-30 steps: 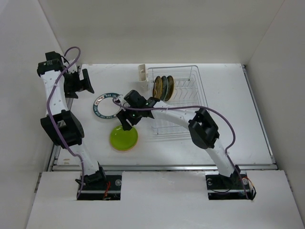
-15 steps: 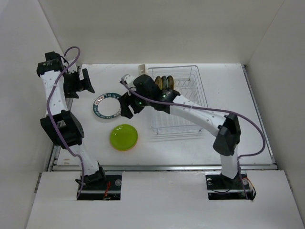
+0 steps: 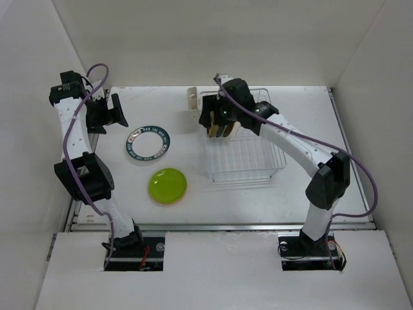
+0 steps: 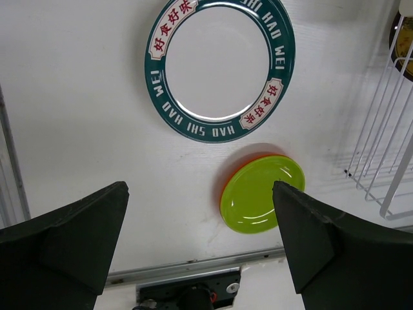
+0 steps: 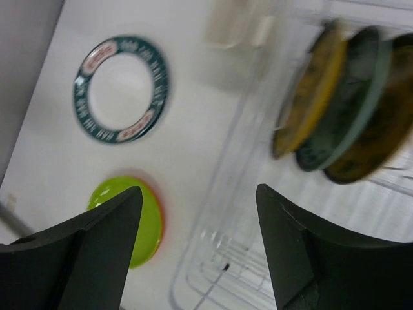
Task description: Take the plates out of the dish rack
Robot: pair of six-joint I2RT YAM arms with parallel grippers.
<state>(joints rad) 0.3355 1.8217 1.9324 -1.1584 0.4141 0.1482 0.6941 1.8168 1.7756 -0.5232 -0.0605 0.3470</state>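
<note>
light: bright, even, soft shadows | left wrist: sharp | right wrist: blurred, probably motion | top: clear

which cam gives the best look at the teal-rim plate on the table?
Left wrist: the teal-rim plate is large and sharp, rim lettering legible. Top external shows it whole but small; right wrist shows it whole but blurred.

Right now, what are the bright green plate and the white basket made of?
The lime green plate looks like smooth, shiny plastic, maybe melamine: flat even colour with soft glints of light on it. The dish rack looks like metal wire with a white coating: thin, straight rods bent at the corners. Looking alone can't make either certain.
</note>
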